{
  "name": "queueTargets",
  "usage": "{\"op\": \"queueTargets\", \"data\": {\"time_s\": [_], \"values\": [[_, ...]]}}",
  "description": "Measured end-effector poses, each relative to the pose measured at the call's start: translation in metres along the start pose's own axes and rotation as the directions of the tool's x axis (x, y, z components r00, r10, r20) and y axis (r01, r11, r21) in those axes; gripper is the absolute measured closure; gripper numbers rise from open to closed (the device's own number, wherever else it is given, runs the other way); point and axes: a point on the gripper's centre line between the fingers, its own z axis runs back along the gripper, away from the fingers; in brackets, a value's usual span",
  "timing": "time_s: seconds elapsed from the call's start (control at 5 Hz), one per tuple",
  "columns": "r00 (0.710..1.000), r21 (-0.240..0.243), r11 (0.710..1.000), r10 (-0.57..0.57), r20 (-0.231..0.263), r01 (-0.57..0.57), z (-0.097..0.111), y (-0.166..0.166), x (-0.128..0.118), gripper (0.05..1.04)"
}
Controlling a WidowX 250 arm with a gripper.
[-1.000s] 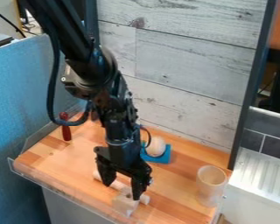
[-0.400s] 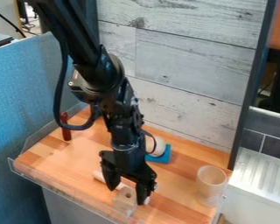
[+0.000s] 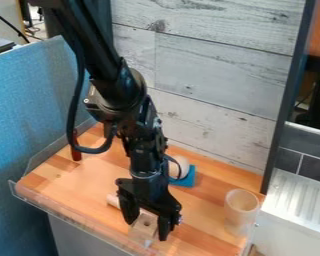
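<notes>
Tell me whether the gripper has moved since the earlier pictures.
Yes. Judged against the clear cup, which sits where it did, the gripper is now lower and slightly farther right in the view.

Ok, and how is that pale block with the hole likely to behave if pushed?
The block looks like wood, so probably stiff, not fragile. Its flat faces suggest sliding or pivoting rather than rolling. With the open gripper straddling it, it probably won't slip far sideways.
</notes>
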Motion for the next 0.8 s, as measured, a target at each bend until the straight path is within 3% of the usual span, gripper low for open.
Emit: {"op": "queueTargets", "data": {"time_s": [0.2, 0.4, 0.6, 0.8], "values": [[1.000, 0.013, 1.000, 0.004, -0.017, -0.004, -0.0065, -0.0021, 0.0000, 0.133], [1.000, 0.015, 1.000, 0.018, -0.008, -0.018, -0.0070, -0.0009, 0.0046, 0.422], [1.000, 0.009, 1.000, 0.007, -0.005, -0.007, -0.0069, -0.0022, 0.0055, 0.492], [1.000, -0.015, 1.000, 0.007, -0.023, -0.008, -0.0052, -0.0044, 0.0049, 0.492]]}}
